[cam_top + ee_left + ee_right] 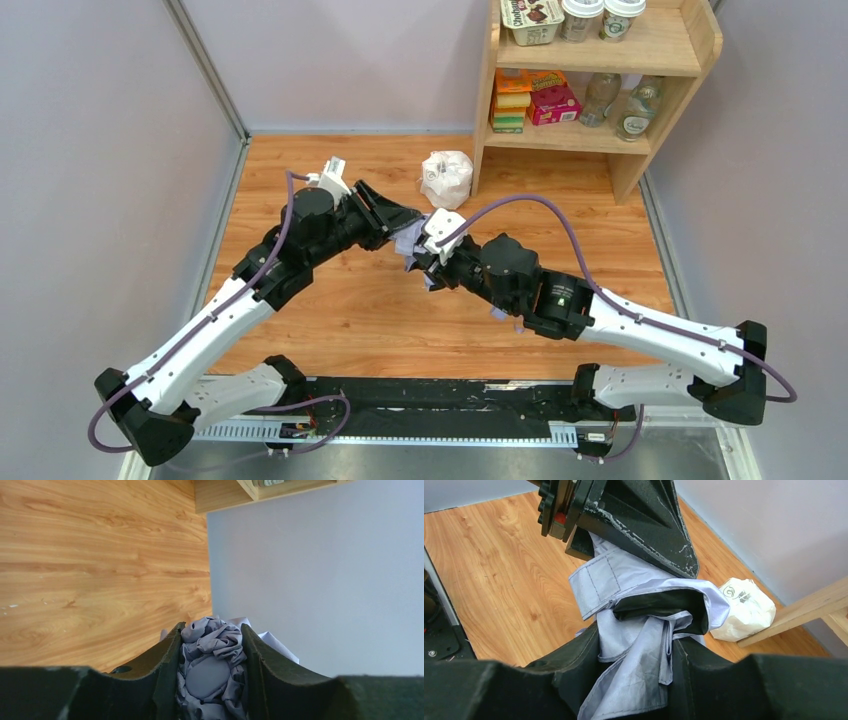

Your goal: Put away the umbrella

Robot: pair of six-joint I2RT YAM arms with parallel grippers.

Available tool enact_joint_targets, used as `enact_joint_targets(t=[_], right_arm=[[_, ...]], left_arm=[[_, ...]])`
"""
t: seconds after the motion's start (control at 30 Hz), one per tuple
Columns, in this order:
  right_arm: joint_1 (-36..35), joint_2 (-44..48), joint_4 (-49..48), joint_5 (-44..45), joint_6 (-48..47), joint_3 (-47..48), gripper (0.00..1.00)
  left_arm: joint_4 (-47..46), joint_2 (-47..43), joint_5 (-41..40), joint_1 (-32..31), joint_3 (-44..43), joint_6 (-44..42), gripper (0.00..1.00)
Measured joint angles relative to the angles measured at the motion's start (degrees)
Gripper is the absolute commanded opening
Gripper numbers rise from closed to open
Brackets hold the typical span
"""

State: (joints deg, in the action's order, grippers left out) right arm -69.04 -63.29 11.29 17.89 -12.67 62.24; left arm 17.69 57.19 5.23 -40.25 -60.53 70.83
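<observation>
- Wooden bench point(350, 320), grey walls point(100, 150); shelf point(690, 45) at far right holds tubs point(532, 20), boxes point(540, 100), bottles point(600, 97).
- Bunched umbrella point(649, 587) mid-bench, clenched by left end effector point(212, 647) and right end effector point(636, 652).
- White wrapped lump point(446, 178) beside shelf.

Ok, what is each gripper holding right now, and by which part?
Both hold the umbrella by its bunched canopy fabric: the left gripper is shut on a crumpled wad, the right gripper on loose folds beside it.
</observation>
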Motion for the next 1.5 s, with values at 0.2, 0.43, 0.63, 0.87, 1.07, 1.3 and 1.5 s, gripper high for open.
enact_joint_targets(t=[0.2,0.43,0.63,0.87,1.07,1.3,1.5], right_arm=[[0.15,-1.31,-1.57,0.42,2.95,0.04,0.96],[0.57,9.75,-0.37,2.8,9.62,-6.54,1.0],[1.6,22.34,4.48,10.62,16.35,-14.71,1.0],[2.08,24.55,9.7,15.37,22.91,-20.57,1.0],[2.12,25.03,11.06,16.63,27.47,-23.52,1.0],[2.47,25.16,11.76,14.53,31.19,-26.32,1.0],[3.04,23.54,13.86,11.02,32.46,-26.47,1.0]], left_arm=[[2.05,-1.66,-2.67,-0.24,0.02,-7.61,0.0],[5.86,-2.08,-8.68,-0.98,-2.71,-33.22,0.0],[3.98,-2.54,-11.41,-1.84,-2.25,-52.26,0.0],[-7.1,-2.6,-16.83,-9.44,9.38,-64.39,0.0],[-24.41,2.08,-26.18,-15.28,31.01,-66.25,0.0],[-50.31,9.01,-33.66,-16.98,38.69,-62.38,0.0],[-25.75,5.95,-24.2,-13.77,28.63,-50.07,0.07]])
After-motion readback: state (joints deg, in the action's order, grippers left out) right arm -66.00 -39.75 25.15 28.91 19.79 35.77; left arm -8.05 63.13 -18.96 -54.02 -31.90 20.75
